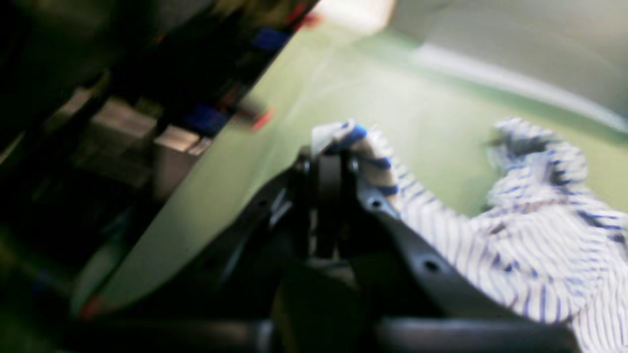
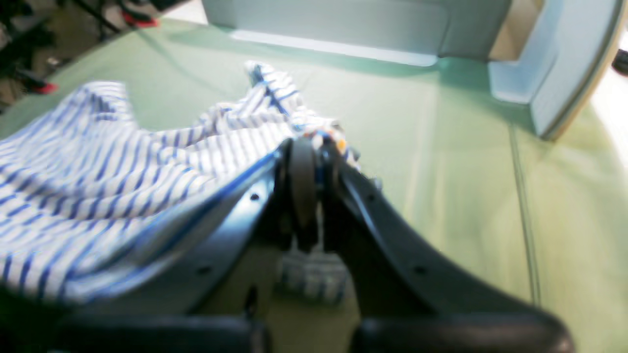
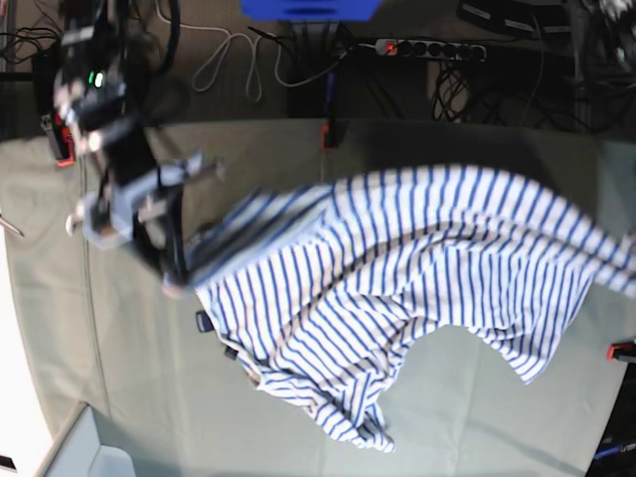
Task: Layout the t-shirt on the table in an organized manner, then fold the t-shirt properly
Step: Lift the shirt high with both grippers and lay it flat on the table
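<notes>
The white, blue-striped t-shirt [image 3: 427, 258] is stretched sideways over the pale green table [image 3: 477, 427], with its lower part sagging in folds. My right gripper [image 3: 177, 281] is shut on the shirt's left end. In the right wrist view the gripper [image 2: 314, 142] pinches bunched striped fabric [image 2: 98, 162]. My left gripper [image 1: 338, 147] is shut on an edge of the shirt [image 1: 530, 235], above the table [image 1: 235, 162] near its edge. In the base view the shirt runs off the right edge and the left gripper is out of frame.
Red clamps sit on the table edges [image 3: 621, 350] [image 3: 327, 136] [image 1: 262, 119]. A pale blue-grey housing stands at the table's near side [image 2: 343, 24] [image 3: 99, 462]. Cables and a power strip [image 3: 427, 47] lie beyond the far edge.
</notes>
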Robot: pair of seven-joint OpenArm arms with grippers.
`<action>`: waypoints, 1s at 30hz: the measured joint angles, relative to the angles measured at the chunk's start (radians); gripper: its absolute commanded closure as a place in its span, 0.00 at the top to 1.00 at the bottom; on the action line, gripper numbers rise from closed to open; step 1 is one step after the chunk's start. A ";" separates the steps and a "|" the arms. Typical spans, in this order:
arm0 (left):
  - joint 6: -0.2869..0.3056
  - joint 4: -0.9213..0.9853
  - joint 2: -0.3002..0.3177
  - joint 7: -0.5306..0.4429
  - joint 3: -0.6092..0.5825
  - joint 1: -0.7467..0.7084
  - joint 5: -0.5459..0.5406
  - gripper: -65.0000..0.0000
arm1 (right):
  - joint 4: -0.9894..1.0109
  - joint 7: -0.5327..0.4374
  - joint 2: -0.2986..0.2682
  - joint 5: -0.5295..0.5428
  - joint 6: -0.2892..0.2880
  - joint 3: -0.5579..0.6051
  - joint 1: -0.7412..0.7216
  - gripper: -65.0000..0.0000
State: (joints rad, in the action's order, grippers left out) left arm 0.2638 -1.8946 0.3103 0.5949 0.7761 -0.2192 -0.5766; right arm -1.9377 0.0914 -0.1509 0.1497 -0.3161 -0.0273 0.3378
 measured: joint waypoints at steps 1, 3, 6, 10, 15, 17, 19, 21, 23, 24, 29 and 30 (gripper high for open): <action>0.007 0.037 0.019 0.004 -0.045 0.045 0.019 0.00 | 0.003 0.070 0.000 0.000 -0.003 0.000 -0.055 0.00; -0.008 0.130 0.047 0.014 -0.137 0.151 0.088 0.00 | 0.032 0.158 -0.001 0.003 -0.006 -0.001 -0.180 0.00; -0.002 0.268 0.081 0.023 -0.280 0.335 0.171 0.00 | 0.101 0.275 0.000 0.000 -0.007 -0.001 -0.387 0.00; -0.003 0.393 0.085 0.009 -0.426 0.559 0.246 0.00 | 0.243 0.296 -0.003 0.006 -0.083 -0.053 -0.606 0.00; 0.002 0.551 0.082 0.019 -0.574 0.826 0.253 0.00 | 0.496 0.327 -0.049 -0.006 -0.131 -0.061 -0.890 0.00; 0.002 0.601 0.079 0.015 -0.613 0.928 0.248 0.00 | 0.582 0.309 -0.073 -0.005 -0.130 -0.064 -1.013 0.00; -0.007 0.648 0.087 0.010 -0.638 1.028 0.253 0.00 | 0.684 0.295 -0.086 0.002 -0.131 -0.065 -1.147 0.00; -0.006 0.705 0.090 0.008 -0.683 1.126 0.254 0.00 | 0.803 0.284 -0.100 -0.009 -0.132 -0.063 -1.270 0.00; -0.008 0.751 0.064 0.008 -0.709 1.222 0.260 0.00 | 0.905 0.236 -0.111 -0.012 -0.129 -0.065 -1.379 0.00; -0.007 0.763 0.047 0.011 -0.713 1.265 0.257 0.00 | 0.942 0.219 -0.112 -0.013 -0.128 -0.064 -1.430 0.00; -0.003 0.821 0.002 0.004 -0.719 1.434 0.255 0.00 | 0.982 0.185 -0.150 -0.003 -0.129 -0.063 -1.587 0.00; -0.004 0.838 -0.006 -0.001 -0.718 1.463 0.255 0.00 | 0.980 0.184 -0.162 -0.006 -0.129 -0.068 -1.603 0.00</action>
State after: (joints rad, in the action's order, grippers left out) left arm 0.2596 -1.0565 0.3042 0.5941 0.0578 1.2438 -0.3214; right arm -0.9577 0.2756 -0.3130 0.1432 -0.4454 -0.0956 -1.2655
